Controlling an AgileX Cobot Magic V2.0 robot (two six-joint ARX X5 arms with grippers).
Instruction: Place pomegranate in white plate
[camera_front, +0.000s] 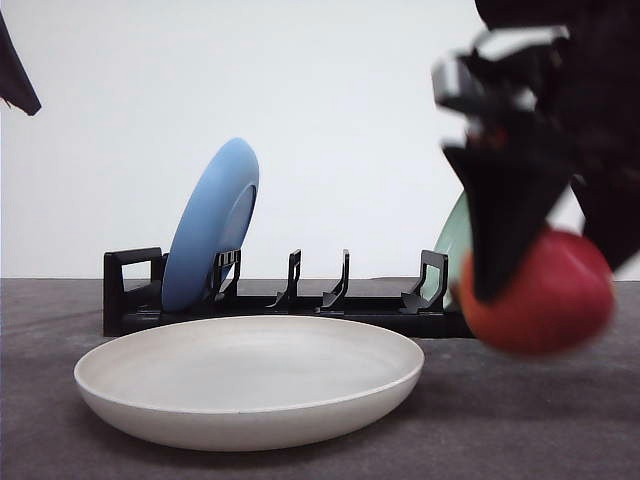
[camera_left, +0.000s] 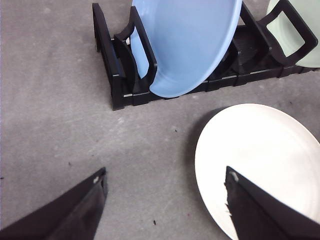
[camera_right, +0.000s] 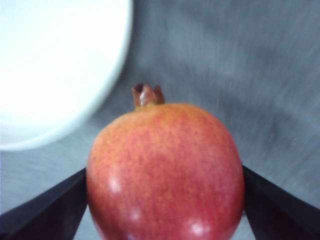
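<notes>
Front view: the white plate lies flat on the dark grey surface, near the camera and left of centre. Behind it stands a black dish rack with a blue plate upright at its left end and a pale green plate at its right end. To the right, the right end effector holds the pomegranate in the air, above the surface and just right of the white plate's rim. The fruit is blurred.

Left wrist view: the left end effector has its two black fingers spread wide, holding nothing, over the surface beside the white plate. The rack and blue plate lie beyond.

Right wrist view: the pomegranate is clamped between the two fingers. Its brown crown points away from the end effector, so its long axis runs forward between the fingers. The white plate lies below and to one side.
</notes>
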